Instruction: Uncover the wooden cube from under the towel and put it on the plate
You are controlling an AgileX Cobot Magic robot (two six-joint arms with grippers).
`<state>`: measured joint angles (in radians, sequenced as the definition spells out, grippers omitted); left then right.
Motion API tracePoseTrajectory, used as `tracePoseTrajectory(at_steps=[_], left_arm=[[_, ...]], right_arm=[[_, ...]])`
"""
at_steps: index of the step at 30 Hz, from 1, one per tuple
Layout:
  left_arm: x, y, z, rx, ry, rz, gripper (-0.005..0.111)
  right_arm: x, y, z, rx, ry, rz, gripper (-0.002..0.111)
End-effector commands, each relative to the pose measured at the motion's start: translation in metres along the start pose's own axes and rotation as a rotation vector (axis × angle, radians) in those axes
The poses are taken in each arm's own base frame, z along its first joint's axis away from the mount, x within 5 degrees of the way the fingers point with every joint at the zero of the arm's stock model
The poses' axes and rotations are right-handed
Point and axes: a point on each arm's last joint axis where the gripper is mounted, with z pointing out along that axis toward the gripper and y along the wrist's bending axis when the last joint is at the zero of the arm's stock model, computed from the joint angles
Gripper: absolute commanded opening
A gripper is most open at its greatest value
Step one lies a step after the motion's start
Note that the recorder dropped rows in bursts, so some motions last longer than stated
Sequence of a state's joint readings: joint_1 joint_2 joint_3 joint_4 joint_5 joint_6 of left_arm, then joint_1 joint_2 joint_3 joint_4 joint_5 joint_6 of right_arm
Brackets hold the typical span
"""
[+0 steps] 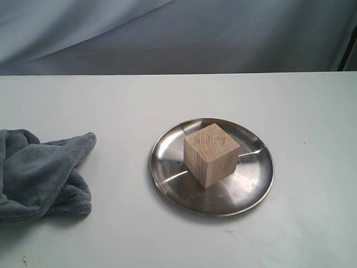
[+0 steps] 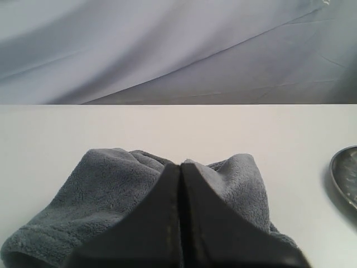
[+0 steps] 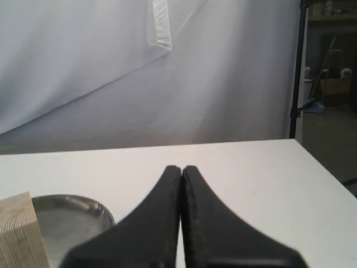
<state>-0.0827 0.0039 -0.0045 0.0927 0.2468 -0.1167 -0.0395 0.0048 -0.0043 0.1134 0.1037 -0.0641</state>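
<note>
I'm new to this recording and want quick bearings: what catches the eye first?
A pale wooden cube sits on a shiny steel plate, right of centre on the table. A crumpled grey towel lies apart from it at the left edge. The left gripper and right gripper have shut jaws.

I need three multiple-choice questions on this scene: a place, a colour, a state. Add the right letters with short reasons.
1. Where is the cube? A) on the plate B) under the towel C) on top of the towel
2. What colour is the towel? A) red B) grey C) white
3. How is the right gripper? A) open B) shut on the cube C) shut, empty
Key: 1 A, it stands in the plate's middle; 2 B, grey fleece; 3 C, closed with nothing held.
</note>
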Motion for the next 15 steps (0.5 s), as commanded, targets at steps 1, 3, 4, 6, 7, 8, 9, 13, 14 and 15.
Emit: tracePoseTrajectory(at_steps=[1, 3, 4, 6, 7, 8, 9, 13, 14, 15], left_arm=[[0.0, 0.0, 0.0, -0.001, -0.01, -0.009, 0.0], [0.0, 0.0, 0.0, -0.001, -0.01, -0.009, 0.0], [0.0, 0.0, 0.0, -0.001, -0.01, -0.009, 0.0], [0.0, 0.0, 0.0, -0.001, -0.01, -0.009, 0.0], [0.0, 0.0, 0.0, -0.001, -0.01, -0.009, 0.0], [0.0, 0.0, 0.0, -0.001, -0.01, -0.009, 0.0], [0.0, 0.0, 0.0, -0.001, -0.01, -0.011, 0.0], [0.0, 0.0, 0.0, -0.001, -0.01, -0.011, 0.0], [0.0, 0.0, 0.0, -0.001, -0.01, -0.011, 0.0], [0.0, 0.0, 0.0, -0.001, -0.01, -0.011, 0.0]], right_arm=[[0.01, 0.0, -0.001, 0.001, 0.101, -0.008, 0.0], [0.012, 0.0, -0.001, 0.002, 0.121, -0.016, 0.0], [0.013, 0.0, -0.001, 0.001, 0.131, -0.016, 0.0], [0.017, 0.0, -0.002, -0.001, 0.177, -0.016, 0.0], [0.022, 0.0, -0.003, -0.003, 0.225, -0.015, 0.0], [0.021, 0.0, -0.002, -0.003, 0.224, -0.016, 0.0], [0.021, 0.0, -0.002, -0.003, 0.222, -0.016, 0.0], [0.021, 0.0, -0.002, -0.003, 0.222, -0.016, 0.0], [0.021, 0.0, -0.002, -0.003, 0.222, -0.016, 0.0], [0.021, 0.0, -0.002, -0.003, 0.222, -0.016, 0.0]])
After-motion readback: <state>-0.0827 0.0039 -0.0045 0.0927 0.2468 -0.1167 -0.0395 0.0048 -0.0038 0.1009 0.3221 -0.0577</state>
